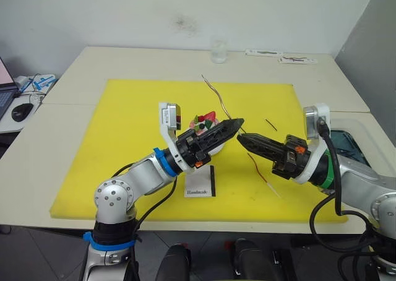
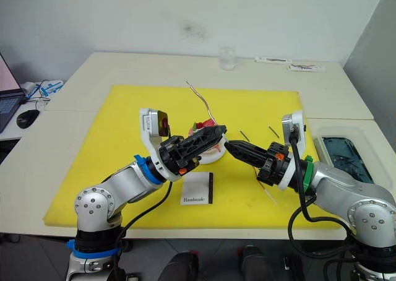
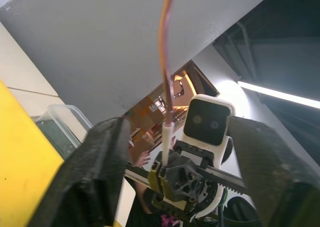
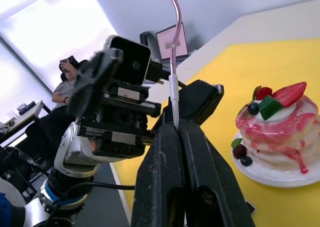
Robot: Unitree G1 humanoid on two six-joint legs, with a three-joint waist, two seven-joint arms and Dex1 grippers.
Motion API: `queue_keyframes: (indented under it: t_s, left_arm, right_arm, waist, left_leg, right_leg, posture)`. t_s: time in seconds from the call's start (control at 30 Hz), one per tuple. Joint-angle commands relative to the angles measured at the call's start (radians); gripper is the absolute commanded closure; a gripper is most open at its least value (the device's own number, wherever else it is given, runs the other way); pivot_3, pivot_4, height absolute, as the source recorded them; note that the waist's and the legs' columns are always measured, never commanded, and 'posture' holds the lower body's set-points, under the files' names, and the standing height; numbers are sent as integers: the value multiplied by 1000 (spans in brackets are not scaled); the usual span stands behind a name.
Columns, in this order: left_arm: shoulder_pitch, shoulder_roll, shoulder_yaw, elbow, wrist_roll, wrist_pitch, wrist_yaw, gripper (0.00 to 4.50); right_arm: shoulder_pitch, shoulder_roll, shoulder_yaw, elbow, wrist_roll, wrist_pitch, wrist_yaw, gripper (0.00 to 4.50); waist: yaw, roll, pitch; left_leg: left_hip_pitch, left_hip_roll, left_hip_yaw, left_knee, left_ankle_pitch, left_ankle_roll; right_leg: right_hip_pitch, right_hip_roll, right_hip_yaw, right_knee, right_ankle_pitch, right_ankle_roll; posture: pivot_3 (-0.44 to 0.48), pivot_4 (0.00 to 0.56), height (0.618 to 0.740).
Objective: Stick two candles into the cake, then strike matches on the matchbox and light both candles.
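Right gripper (image 4: pixel 176 129) pinches a thin wavy candle (image 4: pixel 174 47) upright, seemingly by its pale end.

Silver-grey arms with black two-finger grippers

The left gripper (image 1: pixel 237 124) has ridged black fingers behind a blue wrist ring, with a white camera bracket above; the right gripper (image 1: pixel 241 138) has a green wrist ring, orange fittings near its finger bases, and black cables looping behind.

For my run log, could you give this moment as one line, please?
right pincer: shut on candle | left pincer: open | cake: no candles | second candle: on mat
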Motion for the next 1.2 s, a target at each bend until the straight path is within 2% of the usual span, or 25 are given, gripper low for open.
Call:
queue_keyframes:
  t_s: [0.03,0.23,0.5,0.6,0.77,0.9,1.03,1.13,1.2]
  left_arm:
    - [-11,1,-5,-18,-32,-9,-17,2444]
    - [-12,5,-9,-20,-40,-7,-22,4416]
    - [-10,19,-7,-19,-42,-7,-29,4471]
    - [-12,27,-7,-20,-31,-8,-38,4500]
    - [-31,62,1,-37,48,-22,-63,4500]
    - [-69,156,58,-74,127,-44,-68,4500]
    - [-75,317,123,-90,270,-67,-124,4500]
    - [-66,428,146,-38,451,-136,-201,4500]
    - [-66,462,152,23,555,-191,-239,4500]
  right_arm:
    - [-20,-14,2,-40,38,-31,-7,4500]
    - [-17,-25,17,-43,51,-48,-9,4500]
    - [-5,-34,26,-39,89,-48,-1,4500]
    - [3,-40,24,-39,96,-57,-2,3916]
    - [5,-82,21,-45,35,-48,23,2223]
    - [32,-153,2,-65,-84,-56,85,2223]
    - [40,-224,27,-91,-329,-120,183,2223]
    - [-1,-230,71,-93,-456,-168,239,2223]
    - [-48,-220,102,-92,-500,-180,266,2223]
  waist:
    - [0,0,0]
    - [0,0,0]
    - [0,0,0]
    - [0,0,0]
    - [0,0,0]
    - [0,0,0]
    - [-3,0,0]
    - [-4,0,0]
    - [-3,0,0]
  left_leg:
    - [0,0,0,0,0,0]
    - [-1,0,0,0,0,0]
    - [-2,0,0,0,0,0]
    - [-2,0,0,0,0,0]
    - [-3,0,0,0,0,0]
    - [-3,0,0,0,0,0]
    - [-5,0,0,-1,0,0]
    - [-6,0,1,-2,0,0]
    - [-7,0,1,-2,0,0]
  right_leg:
    - [0,0,0,0,0,0]
    - [0,0,0,-1,0,0]
    - [-1,0,0,-1,0,-1]
    - [-1,0,0,-1,0,-1]
    - [-2,0,0,-1,0,-1]
    - [-2,0,0,-2,-1,-1]
    - [-5,0,0,-1,-1,-1]
    - [-6,0,0,-1,-1,-2]
    - [-8,0,0,-1,-1,-2]
  posture:
    - [0,150,740]
    - [0,150,740]
    - [0,150,740]
    - [0,150,740]
    - [0,150,740]
    - [0,150,740]
    - [0,150,740]
    - [0,150,740]
    - [0,150,740]
